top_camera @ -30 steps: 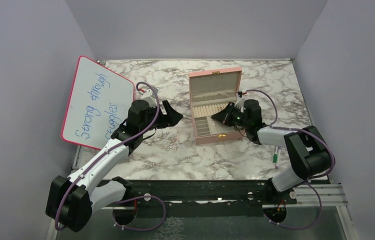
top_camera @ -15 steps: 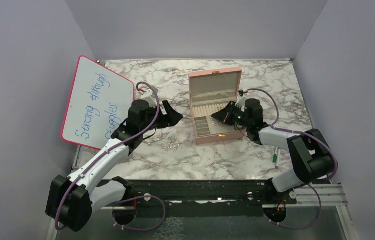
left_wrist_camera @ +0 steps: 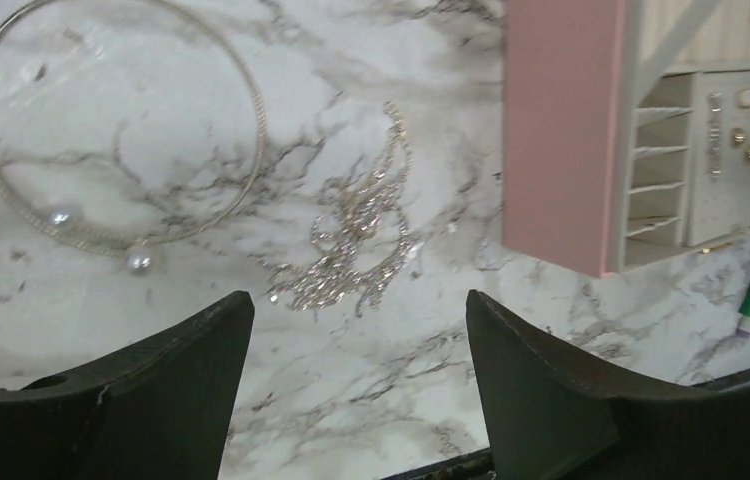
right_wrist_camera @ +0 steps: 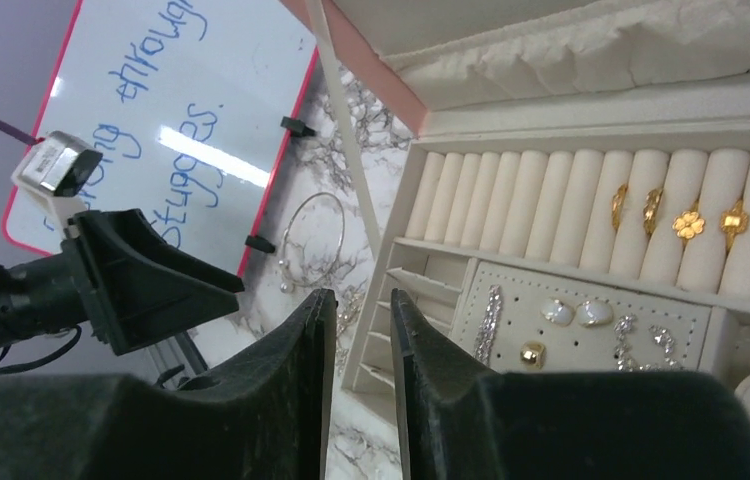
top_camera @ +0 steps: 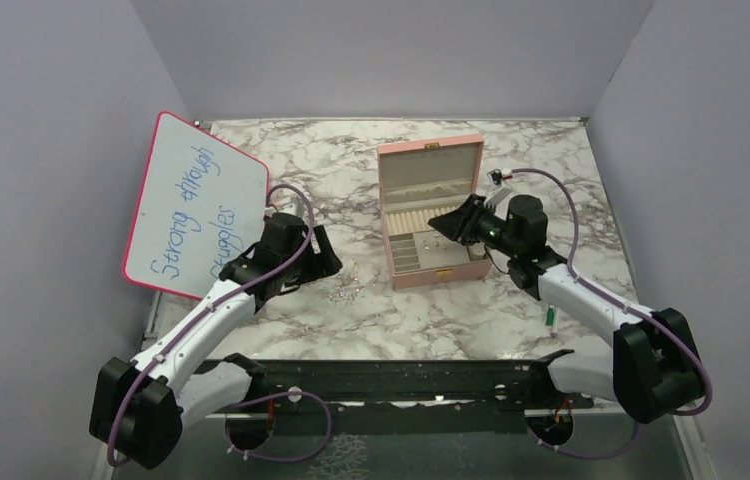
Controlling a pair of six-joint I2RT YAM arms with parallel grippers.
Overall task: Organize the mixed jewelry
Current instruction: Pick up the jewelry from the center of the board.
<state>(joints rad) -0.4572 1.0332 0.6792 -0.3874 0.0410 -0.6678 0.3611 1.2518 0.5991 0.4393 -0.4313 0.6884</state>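
The mixed jewelry is partly loose on the marble. A thin silver hoop with two pearls lies left of a sparkly silver chain pile. My left gripper hovers open just short of that pile, nothing between its fingers; from above it sits left of the open pink box. Inside the box, gold rings sit in the rolls and earrings lie on the pad. My right gripper hangs over the box's ring rolls and earring pad, jaws slightly apart and empty.
A pink-framed whiteboard with blue writing leans at the left wall. A green-and-white marker lies on the table right of the box, by the right arm. The box lid stands upright at the back.
My right gripper's jaws have parted and it has risen. My left gripper has dropped nearer and lower, toward the loose jewelry.
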